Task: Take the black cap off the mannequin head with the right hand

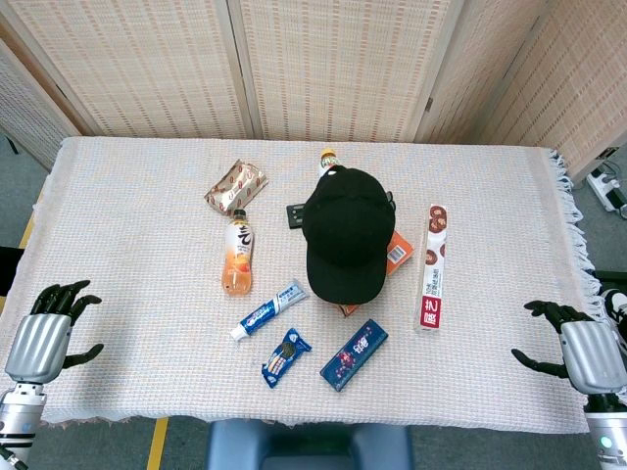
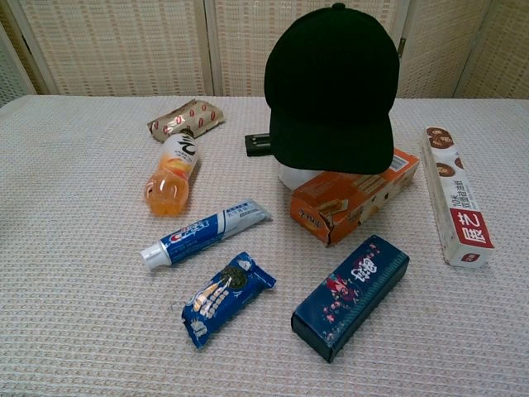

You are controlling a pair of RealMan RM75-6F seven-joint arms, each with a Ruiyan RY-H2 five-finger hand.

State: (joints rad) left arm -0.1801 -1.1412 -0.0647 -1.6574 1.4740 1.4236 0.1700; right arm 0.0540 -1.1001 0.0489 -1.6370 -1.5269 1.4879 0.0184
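Black fabric cap (image 2: 332, 91): sits on the white mannequin head (image 2: 299, 176) at mid-table, brim toward the robot.
Right hand (image 1: 578, 348): at the table's near right corner, fingers apart, holding nothing, well apart from the cap.
Left hand (image 1: 47, 328): near left corner, likewise spread and empty.
Tipping risk: a sideways pull could topple the head onto the orange cardboard box (image 2: 351, 201) just beside it.
Sweep risk: reaching in low may knock the long white and red biscuit box (image 1: 432, 266), which lies between hand and cap.

A folding screen (image 1: 294, 64) of pale woven panels in light wooden frames fills the top of the frame behind the worktop (image 1: 127, 245), which wears a cream woven cloth fringed at its right edge. Grey floor (image 1: 15, 196) shows at left, a white power strip (image 1: 607, 186) at far right.
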